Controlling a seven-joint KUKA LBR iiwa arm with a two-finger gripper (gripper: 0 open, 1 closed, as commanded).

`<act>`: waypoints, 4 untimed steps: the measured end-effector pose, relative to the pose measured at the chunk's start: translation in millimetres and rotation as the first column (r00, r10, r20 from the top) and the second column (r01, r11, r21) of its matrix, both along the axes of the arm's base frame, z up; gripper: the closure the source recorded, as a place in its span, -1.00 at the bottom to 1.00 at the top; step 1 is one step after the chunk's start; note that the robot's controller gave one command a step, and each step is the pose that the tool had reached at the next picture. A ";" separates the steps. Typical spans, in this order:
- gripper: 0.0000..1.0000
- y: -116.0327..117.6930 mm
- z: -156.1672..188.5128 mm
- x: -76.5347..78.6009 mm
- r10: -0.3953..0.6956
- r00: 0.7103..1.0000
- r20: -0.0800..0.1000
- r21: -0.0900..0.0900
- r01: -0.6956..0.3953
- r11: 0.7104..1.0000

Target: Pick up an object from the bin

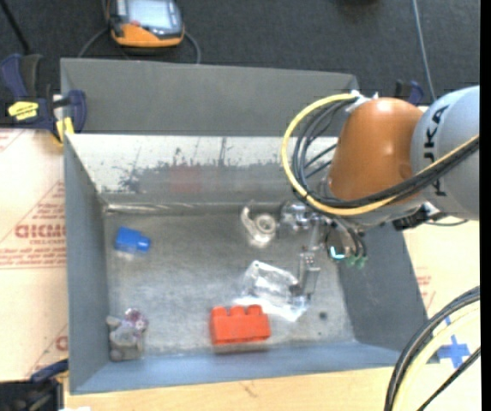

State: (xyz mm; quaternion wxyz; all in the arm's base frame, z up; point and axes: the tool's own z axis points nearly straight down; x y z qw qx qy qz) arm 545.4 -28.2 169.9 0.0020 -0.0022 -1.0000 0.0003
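We see the gripper (303,291) low in the grey metal bin (195,171), just above and to the right of the red plastic brick (239,324), which has studs on top. Its tip is at the right edge of a clear, crumpled-looking plastic piece (267,281) that lies just above the brick. Whether the gripper is released or clenched we cannot tell (the tip is thin and dark against the floor). Farther above the brick, near the back wall, lies a small, pale, round cup-like thing (260,224). Well to the left of the brick there is a small blue rounded block (131,241), and at the brick's left, in the corner, a lumpy grey and pink figure (126,330). The smooth orange cover (374,148) sits on the wrist.
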 end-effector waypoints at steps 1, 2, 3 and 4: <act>-1.00 16.8 93.1 -34.5 0.061 0.998 0.014 -0.001 -0.061 0.998; -1.00 -15.8 -3.0 -24.3 0.066 0.998 0.000 -0.001 -0.066 0.998; -1.00 -26.6 -101.9 -15.6 0.227 0.974 0.004 0.000 -0.227 0.974; 1.00 -26.5 -98.7 -13.6 0.228 0.974 0.010 -0.002 -0.228 0.974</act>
